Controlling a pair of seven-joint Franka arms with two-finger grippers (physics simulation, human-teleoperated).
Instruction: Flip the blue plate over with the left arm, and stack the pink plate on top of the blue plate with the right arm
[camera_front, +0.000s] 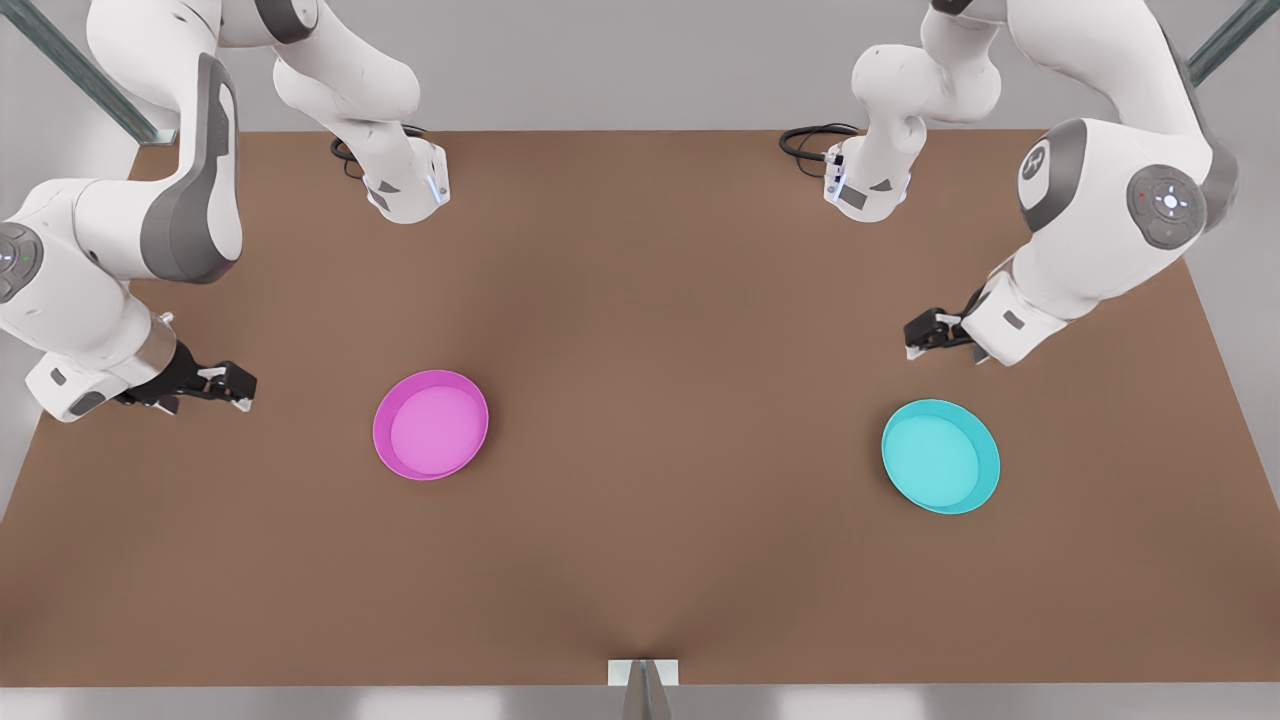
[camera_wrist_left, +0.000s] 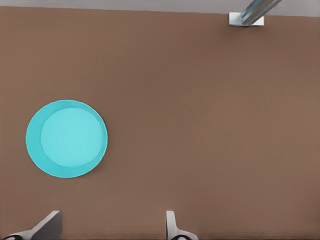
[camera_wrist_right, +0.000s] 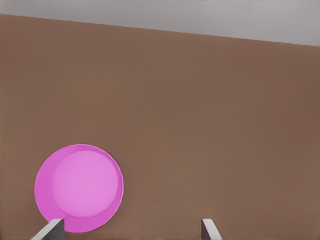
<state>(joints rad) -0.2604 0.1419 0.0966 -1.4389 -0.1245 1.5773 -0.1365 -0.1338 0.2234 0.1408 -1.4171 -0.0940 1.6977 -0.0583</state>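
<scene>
Blue plate (camera_front: 940, 457) on the brown worktop (camera_front: 660, 300), front view's right, rim up; pink plate (camera_front: 431, 425) well apart at the left, also rim up. Left claw (camera_front: 918, 335) hovers near the blue plate, right claw (camera_front: 235, 385) near the pink; both spread open, empty. Left wrist view adds a metal post (camera_wrist_left: 252, 12) at the worktop's edge

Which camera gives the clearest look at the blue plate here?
The left wrist view: the blue plate lies whole, open side up, seen from above. The front view shows it smaller, on its right. The right wrist view looks at the pink plate.
</scene>
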